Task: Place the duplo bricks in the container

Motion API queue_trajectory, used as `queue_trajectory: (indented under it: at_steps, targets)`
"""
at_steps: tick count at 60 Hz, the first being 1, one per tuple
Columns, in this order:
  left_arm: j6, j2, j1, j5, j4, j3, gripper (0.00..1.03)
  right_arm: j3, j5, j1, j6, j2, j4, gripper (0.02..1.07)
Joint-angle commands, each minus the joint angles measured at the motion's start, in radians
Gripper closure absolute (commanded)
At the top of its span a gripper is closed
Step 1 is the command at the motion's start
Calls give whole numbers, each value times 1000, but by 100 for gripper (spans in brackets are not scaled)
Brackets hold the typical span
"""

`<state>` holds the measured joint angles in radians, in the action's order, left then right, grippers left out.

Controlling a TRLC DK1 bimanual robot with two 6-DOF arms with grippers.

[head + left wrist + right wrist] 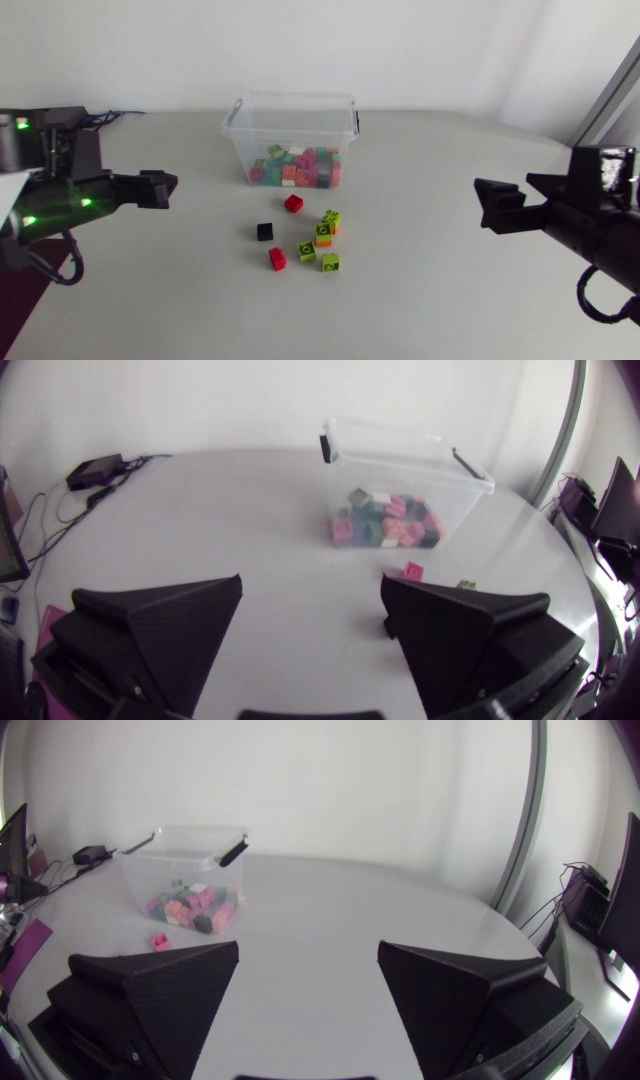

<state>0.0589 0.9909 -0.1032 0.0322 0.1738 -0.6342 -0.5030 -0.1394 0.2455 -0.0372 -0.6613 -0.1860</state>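
A clear plastic container (240, 140) stands at the table's far middle, with several coloured duplo bricks (297, 168) inside. In front of it lie loose bricks: a red one (293, 203), a black one (264, 231), another red one (277, 258), and several green ones (330, 262), one stacked on orange (325, 232). My left gripper (160, 188) hovers open at the left, well away from the bricks. My right gripper (497, 205) is open at the right. In the left wrist view the container (440, 485) and a red brick (412, 571) lie ahead of the open gripper (312, 620).
A black box with cables (95, 468) sits at the table's far left edge. In the right wrist view the container (190, 830) and a red brick (160, 941) lie far ahead of the open gripper (308, 985). Bare table surrounds the brick cluster.
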Motion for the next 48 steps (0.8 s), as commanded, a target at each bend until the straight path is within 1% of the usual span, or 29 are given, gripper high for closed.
queue_trajectory:
  at_steps: [1, 4, 8, 12, 15, 16, 17, 19, 25, 27, 30, 36, 39, 41, 48]
  targets:
    - [-16, 129, -36, 12, 30, -79, 7, -68, -23, 41, -35, -86, -73, 7]
    - [-44, 176, -43, 12, 41, -102, 7, -101, -23, 48, -36, -139, -125, 7]
    - [-116, 238, -75, 12, 46, -127, 7, -132, -23, 63, -44, -210, -171, 7]
    - [-176, 324, -90, 15, 64, -180, 7, -160, -22, 84, -46, -273, -216, 7]
    - [-240, 391, -99, 21, 98, -229, 7, -172, -16, 103, -44, -317, -233, 7]
    - [-286, 417, -110, 21, 107, -248, 7, -174, -11, 106, -43, -328, -234, 7]
    - [-294, 423, -112, 21, 108, -249, 7, -175, -8, 107, -43, -333, -236, 7]
    - [-375, 474, -119, 21, 130, -288, 7, -183, 15, 117, -43, -362, -244, 7]
    - [-469, 545, -144, 21, 181, -352, 7, -203, 37, 149, -44, -411, -267, 7]
    - [-516, 581, -161, 20, 214, -383, 7, -209, 37, 164, -46, -426, -271, 7]
    - [-554, 621, -184, 18, 250, -415, 7, -220, 43, 181, -47, -452, -283, 7]
    - [-633, 710, -219, 20, 325, -498, 7, -246, 107, 187, -52, -495, -310, 7]
    - [-662, 752, -230, 20, 362, -538, 7, -259, 107, 201, -75, -517, -313, 7]
    - [-689, 796, -245, 20, 391, -581, 7, -281, 107, 210, -105, -546, -337, 7]
    - [-762, 894, -262, 21, 497, -691, 7, -307, 106, 241, -110, -613, -365, 7]
